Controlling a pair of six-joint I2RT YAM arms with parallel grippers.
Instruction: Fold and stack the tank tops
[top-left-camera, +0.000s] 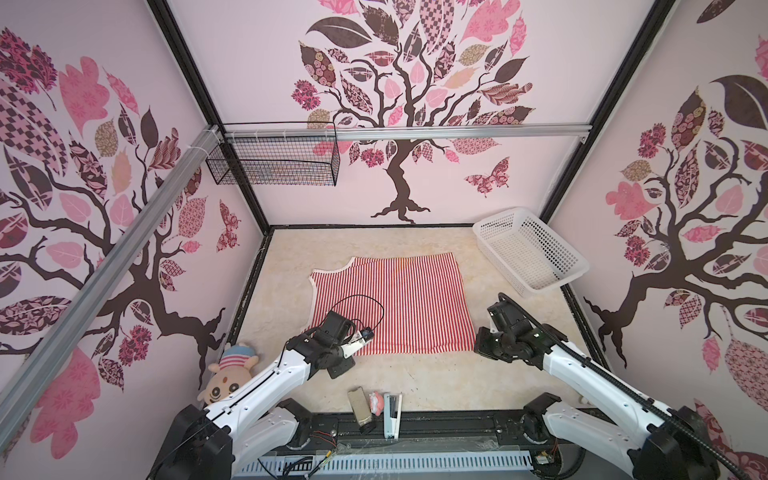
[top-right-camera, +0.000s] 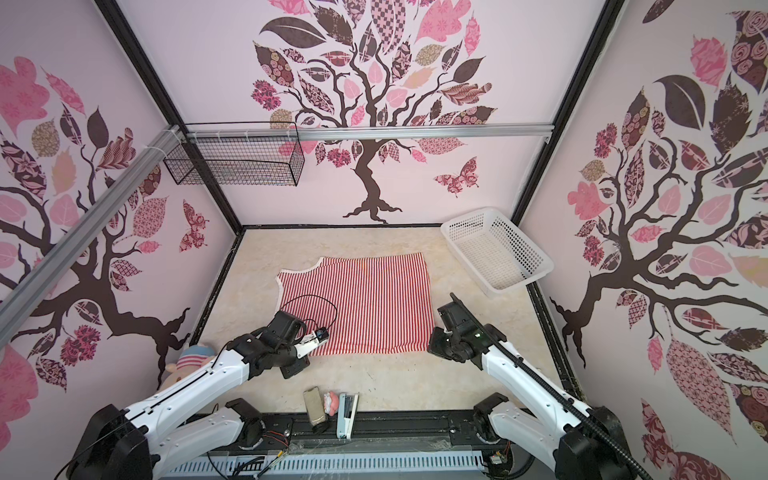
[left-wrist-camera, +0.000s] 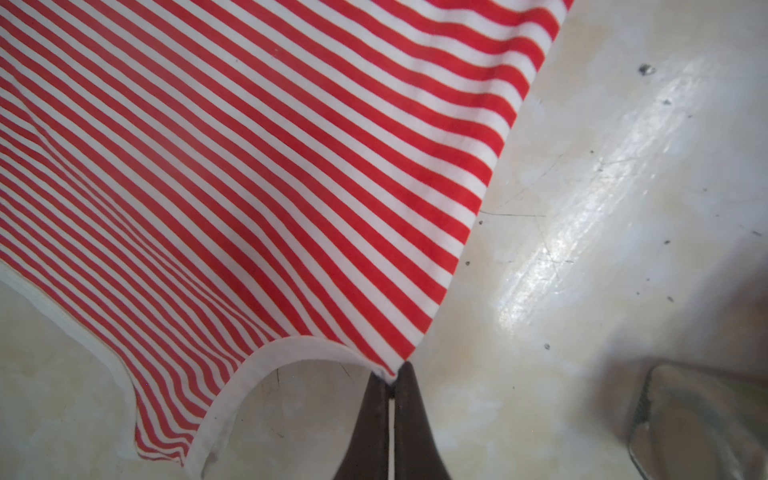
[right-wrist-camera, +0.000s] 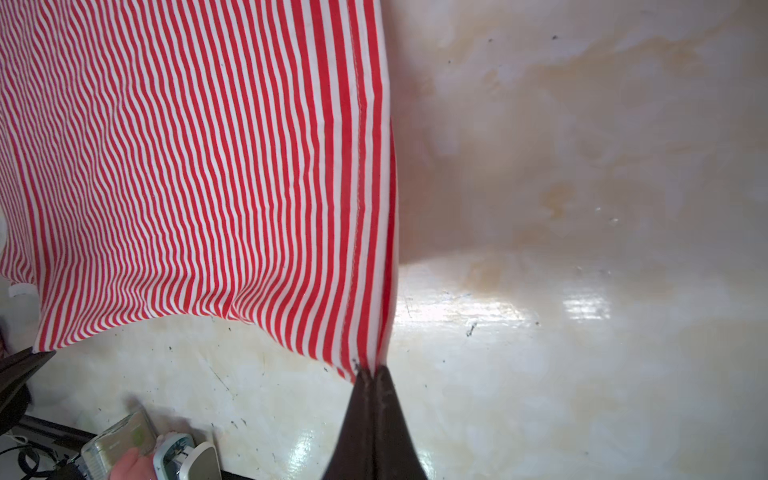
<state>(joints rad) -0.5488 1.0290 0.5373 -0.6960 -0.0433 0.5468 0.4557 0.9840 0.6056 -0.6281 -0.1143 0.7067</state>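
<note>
The cream, marbled tabletop (top-left-camera: 415, 374) carries everything. Spread in its middle in both top views is the tank top (top-left-camera: 399, 303) (top-right-camera: 365, 307), a sleeveless cloth with thin red-and-white stripes. Its white-trimmed openings face left and its straight hem faces right. It lies in no container.

At the far right corner sits a white perforated plastic basket (top-left-camera: 496, 257) (top-right-camera: 463, 257), rectangular and set at an angle, apart from the cloth. Its holed floor shows bare from wall to wall.

A black wire-mesh basket (top-left-camera: 274, 166) (top-right-camera: 237, 166) hangs from the silver rail at the far left. The pink wall shows through its mesh, and whether something small lies on its floor cannot be told.

A plush doll in a striped hat (top-left-camera: 228, 374) lies at the near left, under the left arm.

The left gripper (left-wrist-camera: 392, 370) is pinched tight on the near left corner of the cloth, just beside the white trim. The right gripper (right-wrist-camera: 374, 370) is pinched tight on the near right corner at the hem. Both corners rise slightly off the table.

At the near edge a small clear jar with a dark cap (top-left-camera: 360, 409) lies on its side, its contents unreadable.
</note>
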